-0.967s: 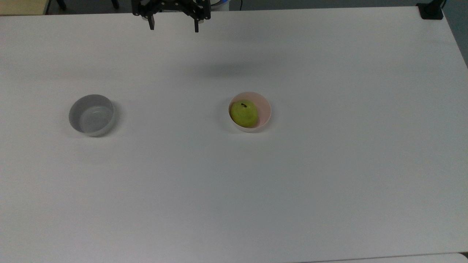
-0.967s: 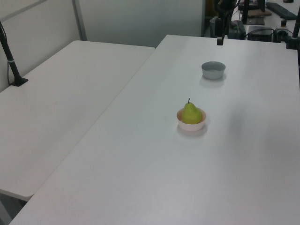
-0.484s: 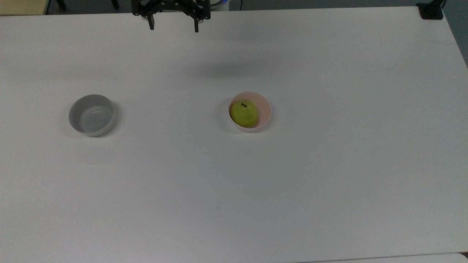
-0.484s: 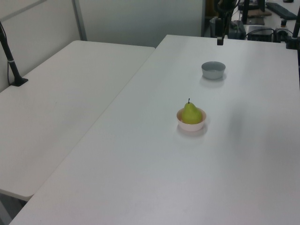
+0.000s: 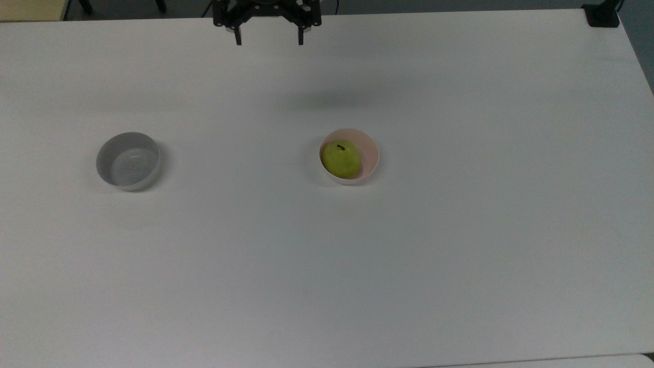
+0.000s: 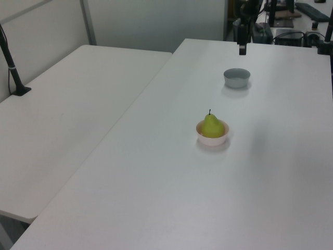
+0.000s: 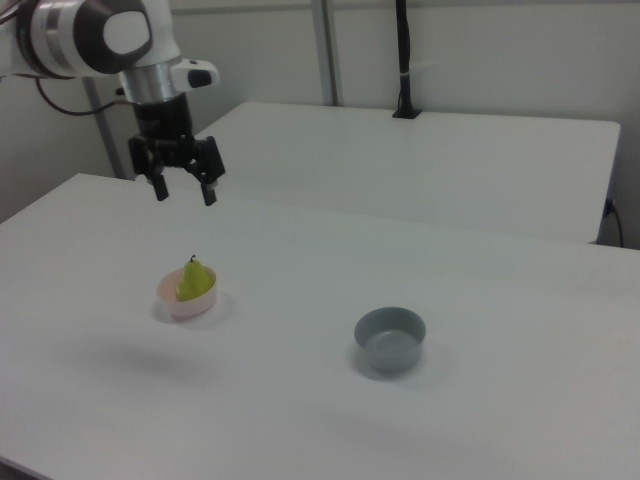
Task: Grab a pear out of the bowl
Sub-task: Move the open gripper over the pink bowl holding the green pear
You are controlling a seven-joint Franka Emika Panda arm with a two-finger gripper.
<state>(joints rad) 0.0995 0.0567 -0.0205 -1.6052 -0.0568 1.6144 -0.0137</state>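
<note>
The pear (image 5: 341, 159) sits in the pink bowl (image 5: 369, 153) near the middle of the white counter (image 5: 460, 230); in the top view it leans toward the bowl's left side, its dark stem pointing up. The left view shows what the top view flattens: the pear (image 6: 213, 126) stands upright and rises well above the bowl (image 6: 212, 139) rim. A grey bowl (image 5: 128, 161) stands well apart, to the top view's left, with nothing in it. The pincer (image 5: 269, 39) hangs in the air at the counter's far edge in the top view, fingers spread wide and holding nothing. The right view gives its height (the top view cannot): the pincer (image 7: 183, 190) hovers clearly above the pear (image 7: 193, 280), off to the right view's upper left, beneath the white arm (image 7: 110, 35). A second white table (image 7: 420, 160) stands behind.
</note>
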